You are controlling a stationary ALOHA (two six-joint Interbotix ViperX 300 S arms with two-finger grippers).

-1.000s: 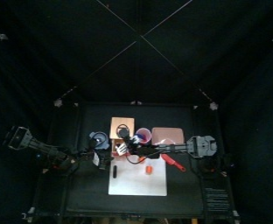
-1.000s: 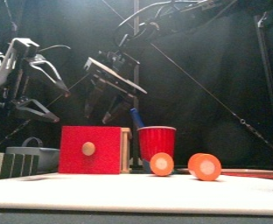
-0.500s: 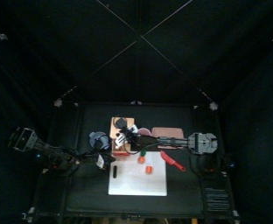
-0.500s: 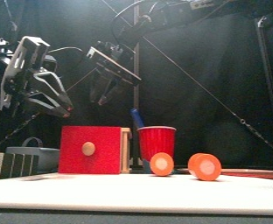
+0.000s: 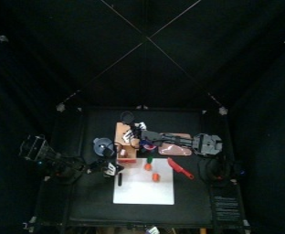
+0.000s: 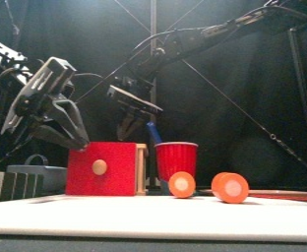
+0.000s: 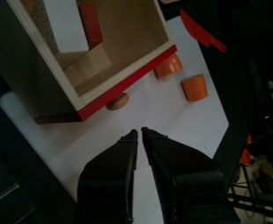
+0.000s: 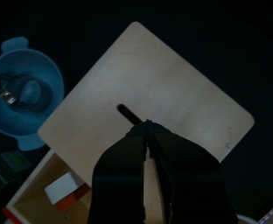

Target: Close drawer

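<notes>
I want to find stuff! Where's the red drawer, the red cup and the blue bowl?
drawer (image 6: pixel 101 168), front view, on its red front panel near the knob.
red cup (image 6: pixel 176 159), front view, on its side wall.
blue bowl (image 8: pixel 24 89), right wrist view, on its inside.

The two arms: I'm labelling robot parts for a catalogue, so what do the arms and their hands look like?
Both arms are black, jointed links with thin dark cables running along them. The left hand ends in two long, glossy black tapering fingers, and the right hand has the same pair of slim black fingers. From the front, the left hand shows angular black plates catching grey highlights. No markings are readable.
</notes>
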